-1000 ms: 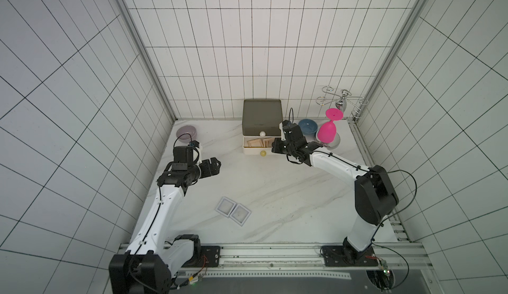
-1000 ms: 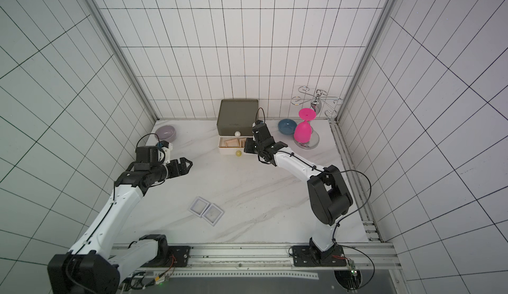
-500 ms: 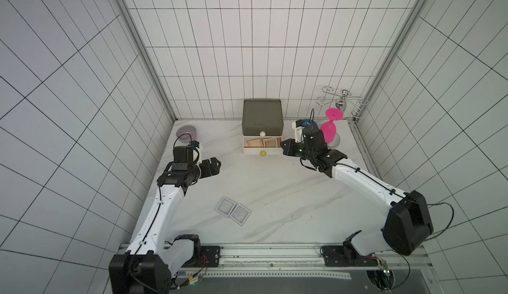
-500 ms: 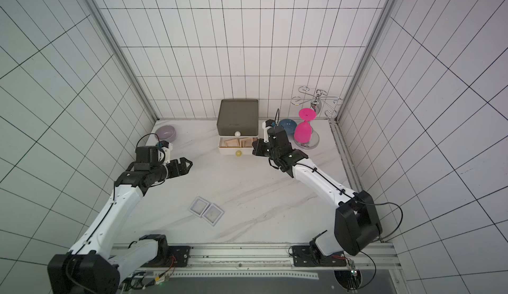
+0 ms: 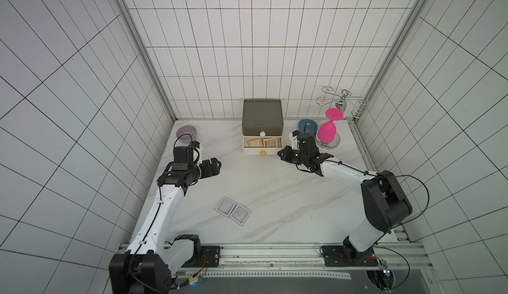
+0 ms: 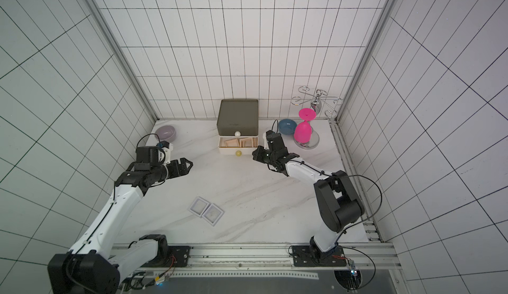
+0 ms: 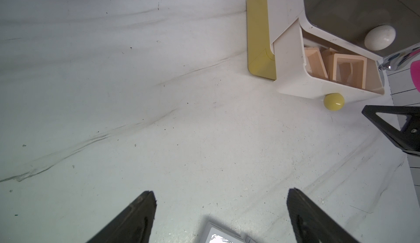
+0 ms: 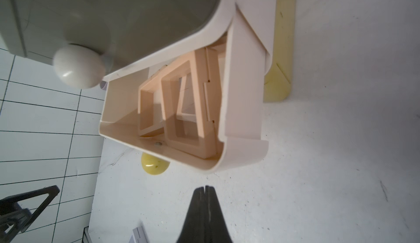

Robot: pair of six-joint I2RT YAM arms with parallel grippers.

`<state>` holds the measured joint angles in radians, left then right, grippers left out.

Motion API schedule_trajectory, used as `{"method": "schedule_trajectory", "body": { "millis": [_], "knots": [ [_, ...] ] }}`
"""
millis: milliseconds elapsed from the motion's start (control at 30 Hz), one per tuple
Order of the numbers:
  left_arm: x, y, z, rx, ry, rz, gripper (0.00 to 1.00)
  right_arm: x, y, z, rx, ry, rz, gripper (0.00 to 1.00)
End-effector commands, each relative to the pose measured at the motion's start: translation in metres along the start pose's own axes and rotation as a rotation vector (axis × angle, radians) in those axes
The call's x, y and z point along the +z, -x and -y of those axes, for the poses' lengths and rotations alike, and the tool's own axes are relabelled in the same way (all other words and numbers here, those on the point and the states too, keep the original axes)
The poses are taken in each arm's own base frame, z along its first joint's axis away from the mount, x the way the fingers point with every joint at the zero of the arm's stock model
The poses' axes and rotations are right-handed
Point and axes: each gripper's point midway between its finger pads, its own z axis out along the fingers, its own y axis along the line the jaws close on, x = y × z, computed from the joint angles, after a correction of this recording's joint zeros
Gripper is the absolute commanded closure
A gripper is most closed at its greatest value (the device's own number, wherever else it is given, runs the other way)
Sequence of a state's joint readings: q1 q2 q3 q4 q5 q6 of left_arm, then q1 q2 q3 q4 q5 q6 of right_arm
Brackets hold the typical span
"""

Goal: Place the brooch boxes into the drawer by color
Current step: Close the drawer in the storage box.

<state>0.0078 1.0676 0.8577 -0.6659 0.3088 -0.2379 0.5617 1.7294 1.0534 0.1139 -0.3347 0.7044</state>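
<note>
The small boxy three-tier drawer chest [image 5: 262,116] stands at 12 o'clock on the white marble-patterned worktop [image 5: 275,196], against the tiled back wall. Its top tier is dark olive-grey with a white round knob [image 5: 262,133]. The white tier [image 5: 262,150] beneath stands drawn out, with a yellow round knob [image 5: 263,153] at its front. Inside it, square peach-beige brooch boxes [image 8: 181,107] lean tilted against one another; at least two are clear.

Two flat square pale white-lavender brooch boxes [image 5: 233,211] lie side by side, touching, at 7 o'clock on the worktop.

The left pincer [image 5: 217,166] hovers at 9 o'clock. Its jaws are spread wide and hold nothing.

The right pincer [image 5: 280,153] sits at 1 o'clock, just beside the front corner of the white tier. Its jaws are pressed together with nothing between them.

A round lilac bowl [image 5: 187,133] rests at 10 o'clock. A round blue bowl [image 5: 307,126] rests at 1 o'clock.
</note>
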Motion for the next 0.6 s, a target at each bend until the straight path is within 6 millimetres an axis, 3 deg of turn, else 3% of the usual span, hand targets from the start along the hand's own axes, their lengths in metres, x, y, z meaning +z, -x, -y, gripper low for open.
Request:
{"method": "schedule_trajectory", "body": {
  "millis": [0, 300, 567],
  "knots": [
    [-0.004, 0.005, 0.003, 0.023, -0.013, 0.035, 0.06, 0.008, 0.033, -0.01, 0.017, 0.045, 0.072, 1.0],
    [-0.005, 0.005, 0.004, 0.025, -0.012, 0.029, 0.05, 0.028, 0.07, -0.011, 0.117, 0.134, 0.147, 1.0],
    [-0.004, 0.004, 0.003, 0.022, -0.01, 0.033, 0.05, 0.043, 0.087, -0.005, 0.118, 0.134, 0.177, 1.0]
  ]
}}
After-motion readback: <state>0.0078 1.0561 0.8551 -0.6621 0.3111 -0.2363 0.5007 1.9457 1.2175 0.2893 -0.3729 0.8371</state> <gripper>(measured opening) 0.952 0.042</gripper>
